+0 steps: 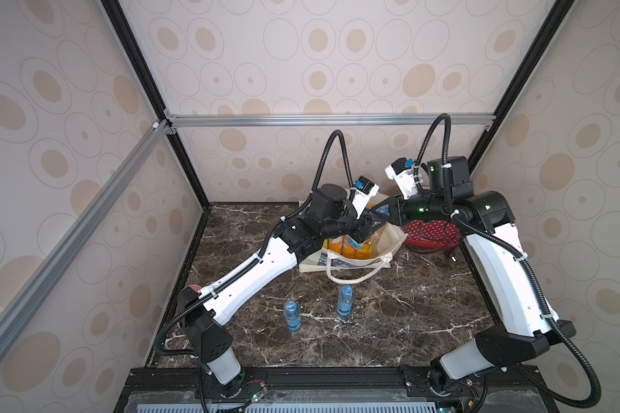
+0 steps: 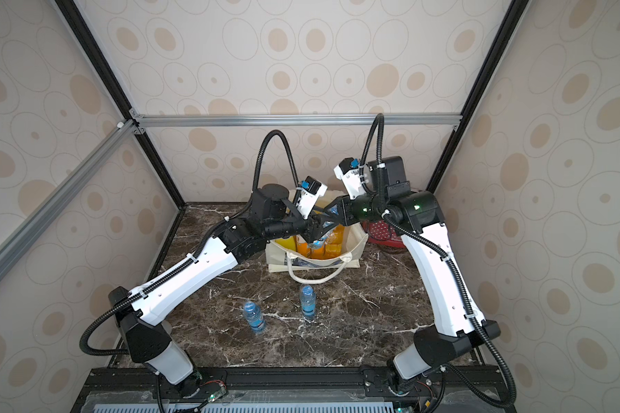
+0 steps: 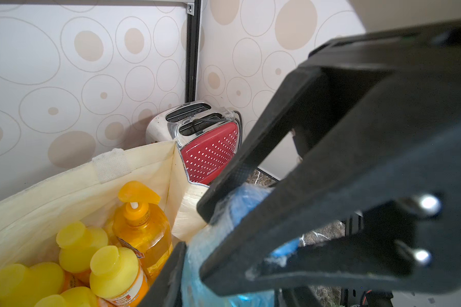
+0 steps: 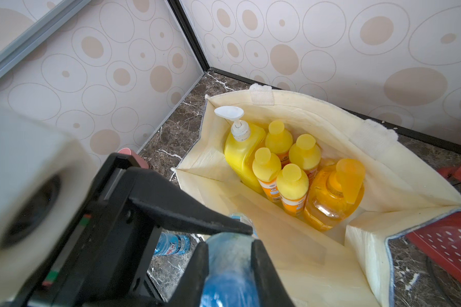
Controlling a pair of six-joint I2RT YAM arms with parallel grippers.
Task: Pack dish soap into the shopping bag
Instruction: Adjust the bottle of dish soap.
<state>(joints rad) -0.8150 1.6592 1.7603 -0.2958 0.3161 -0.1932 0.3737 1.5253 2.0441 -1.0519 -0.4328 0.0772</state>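
Well, from my seat the packing looks unfinished as far as the dish soap [image 4: 290, 170] goes. I count six bottles inside the shopping bag [image 4: 304, 111], which stands open-mouthed at the far middle of the bench [image 1: 408, 314]. I see three blue soap bottles outside it.

Working left to right, my left end effector [image 1: 361, 232] hangs over the bag's mouth with its fingers around the body of a blue soap bottle [image 4: 229, 265]. It has actually clamped on.

Inside the bag, the big yellow bottle [image 4: 240, 156] sits at the left end. The four small yellow-capped bottles [image 4: 266, 164] cluster in the middle, and the amber bottle [image 4: 330, 196] is at the right end. Every one stands upright, long axis vertical, with its pump or cap pointing up at the opening.

The right end effector [image 4: 229, 247] is clenched on that same soap bottle, holding it above the bag's mouth. Just beside the bag on the right is the toaster [image 3: 210, 154]. Two more soap bottles [image 1: 291, 316] stand on the bench nearer to me.

By my reckoning, all that is left is to put the held soap bottle and the two on the bench into the bag, and to clear both arms.
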